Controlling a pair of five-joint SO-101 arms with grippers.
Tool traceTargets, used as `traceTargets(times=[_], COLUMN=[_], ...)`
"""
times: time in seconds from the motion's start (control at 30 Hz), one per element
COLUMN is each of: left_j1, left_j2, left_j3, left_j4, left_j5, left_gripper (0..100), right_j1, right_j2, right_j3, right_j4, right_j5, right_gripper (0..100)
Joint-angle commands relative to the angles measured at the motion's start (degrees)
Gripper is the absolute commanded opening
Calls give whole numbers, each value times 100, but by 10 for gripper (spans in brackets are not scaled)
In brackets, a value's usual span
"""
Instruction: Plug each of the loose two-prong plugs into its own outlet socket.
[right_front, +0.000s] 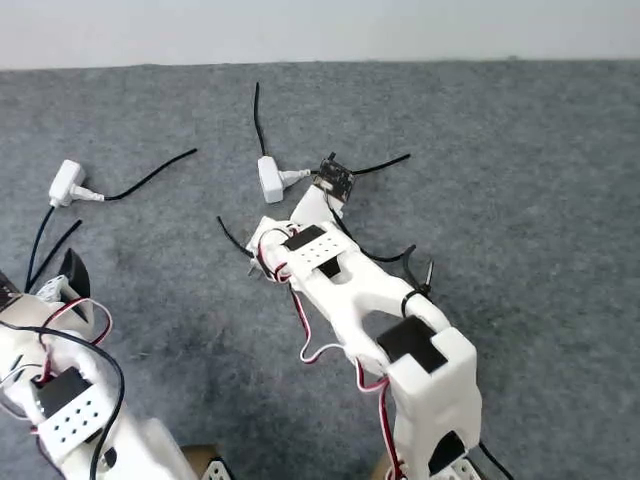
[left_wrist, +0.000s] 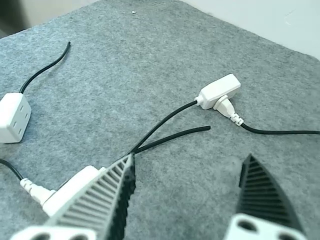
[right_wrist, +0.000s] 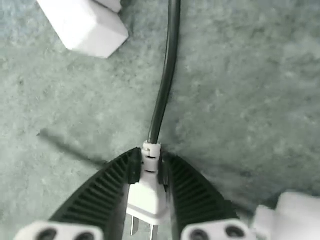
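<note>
My R gripper (right_wrist: 150, 159) pinches small white plastic two-prong plug (right_wrist: 146, 197): judged light, rigid; floppy black cord (right_wrist: 165, 75). Best held by body flanks. L gripper (left_wrist: 187, 165) wide, empty.

Mat (right_front: 520, 200): mottled grey felt. Outlet sockets (right_front: 270, 180): plain white. Two-prong plug (right_wrist: 146, 192): white. Cords (right_wrist: 165, 75): glossy black. Right gripper (right_wrist: 149, 156): black ribbed fingers, white base; left gripper (left_wrist: 190, 159) same. Arms (right_front: 350, 290): white shells, black motor blocks, red, white, black wiring. Wall (right_front: 320, 30): plain off-white.

Lab-type test bench. Counter (right_front: 540, 220) under grey felt, bare pale wall (right_front: 400, 30) behind. Two white arms (right_front: 350, 285), wiring (right_front: 305, 330) exposed.
</note>
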Motion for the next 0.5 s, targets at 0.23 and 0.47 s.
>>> traceTargets(times=[0.23,0.47], left_j1=[62,343], left_j2=[-26,-26], left_j3=[-4,40], left_j4=[-141,-132], left_j5=[-88,-123], left_gripper=[316,316], right_j1=[-66,347], right_j2=[-2413,-4013], right_j3=[-202,-281], right_j4=[1912,2299], right_j5=[2444,4132], right_gripper=[8,8])
